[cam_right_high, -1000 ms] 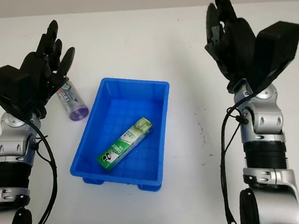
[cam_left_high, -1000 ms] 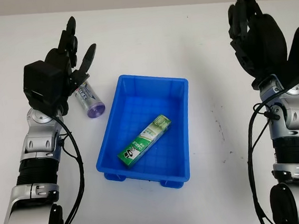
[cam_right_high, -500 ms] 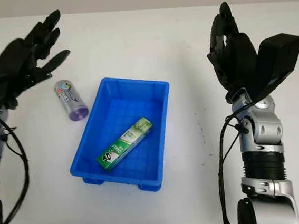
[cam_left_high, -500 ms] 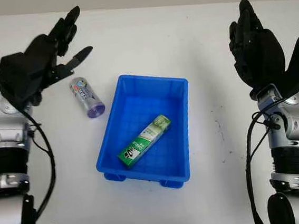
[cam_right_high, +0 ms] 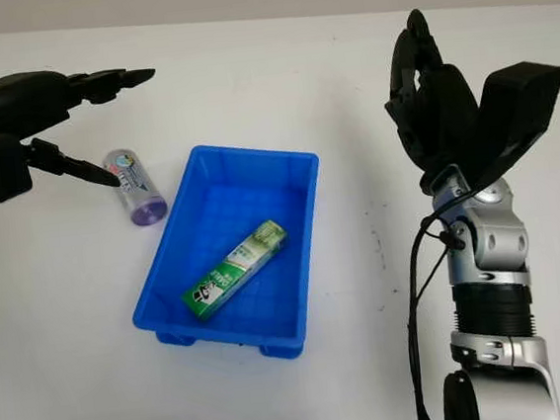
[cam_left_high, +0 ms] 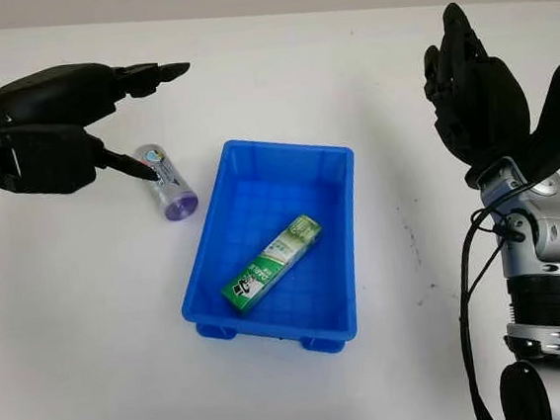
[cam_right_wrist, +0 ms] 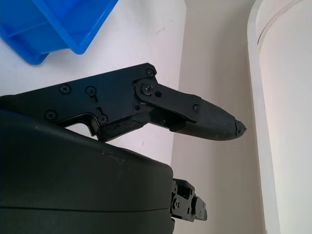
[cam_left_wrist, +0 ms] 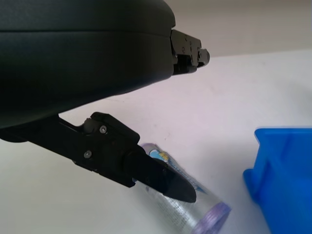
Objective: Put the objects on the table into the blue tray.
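Can (cam_left_high: 166,184) lies beside the tray (cam_left_high: 339,226), left hand (cam_left_high: 73,121) open over it, right hand (cam_left_high: 478,102) open and idle, so grabbing looks next.

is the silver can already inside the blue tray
No, the can lies on its side on the table just outside the tray, with the open left hand reaching around it.

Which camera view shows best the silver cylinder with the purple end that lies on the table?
The left eye view shows the silver cylinder best: whole, lying beside the blue tray, with the open left hand over its far end. The right eye view shows much the same. In the left wrist view a finger covers part of it.
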Controlling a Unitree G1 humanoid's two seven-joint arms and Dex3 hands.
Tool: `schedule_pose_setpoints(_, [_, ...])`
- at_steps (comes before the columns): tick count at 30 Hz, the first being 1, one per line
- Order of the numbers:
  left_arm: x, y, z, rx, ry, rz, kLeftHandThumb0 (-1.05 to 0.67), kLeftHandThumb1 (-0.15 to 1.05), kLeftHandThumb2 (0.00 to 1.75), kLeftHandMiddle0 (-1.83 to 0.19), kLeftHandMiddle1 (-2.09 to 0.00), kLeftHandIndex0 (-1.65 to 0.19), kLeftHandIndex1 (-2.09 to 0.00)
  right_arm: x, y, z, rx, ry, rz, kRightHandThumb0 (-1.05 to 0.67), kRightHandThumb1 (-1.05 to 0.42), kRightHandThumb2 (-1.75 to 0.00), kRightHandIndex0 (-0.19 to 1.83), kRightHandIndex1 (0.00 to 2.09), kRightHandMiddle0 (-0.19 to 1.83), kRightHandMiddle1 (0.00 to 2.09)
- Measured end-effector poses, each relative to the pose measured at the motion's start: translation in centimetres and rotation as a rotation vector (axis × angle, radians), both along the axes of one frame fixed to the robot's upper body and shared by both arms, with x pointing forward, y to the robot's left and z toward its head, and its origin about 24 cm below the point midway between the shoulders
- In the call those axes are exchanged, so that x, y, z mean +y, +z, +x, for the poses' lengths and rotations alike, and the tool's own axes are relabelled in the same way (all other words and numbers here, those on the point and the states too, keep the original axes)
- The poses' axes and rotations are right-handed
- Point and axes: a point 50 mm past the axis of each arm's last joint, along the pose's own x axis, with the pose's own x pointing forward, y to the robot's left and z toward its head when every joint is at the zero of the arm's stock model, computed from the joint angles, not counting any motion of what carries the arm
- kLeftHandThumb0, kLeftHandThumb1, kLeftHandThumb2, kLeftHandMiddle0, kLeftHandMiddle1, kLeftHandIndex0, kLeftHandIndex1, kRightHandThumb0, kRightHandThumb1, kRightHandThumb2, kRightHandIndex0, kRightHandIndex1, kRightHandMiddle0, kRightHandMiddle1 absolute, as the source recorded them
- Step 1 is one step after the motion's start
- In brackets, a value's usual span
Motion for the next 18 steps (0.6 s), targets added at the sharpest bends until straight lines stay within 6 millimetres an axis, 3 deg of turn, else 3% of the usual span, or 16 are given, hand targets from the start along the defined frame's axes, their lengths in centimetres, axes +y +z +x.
schedule_pose_setpoints(8, [-0.4,-1.1,0.6,-0.03,0.003,0.217,-0.47,0.83,0.06,0.01,-0.05,-0.01,-0.05,0.0,0.0,0.0,0.001,-0.004,0.009,-0.7,-1.05,-0.74,-0.19,0.0,-0.19,0.0])
schedule_pose_setpoints(18, [-0.3,-3.3,0.9,-0.047,-0.023,0.307,-0.36,0.81,0.05,-0.06,-0.07,-0.09,-0.08,0.1,0.0,0.0,0.0,0.015,0.006,-0.69,-1.05,-0.74,-0.19,0.0,-0.19,0.0])
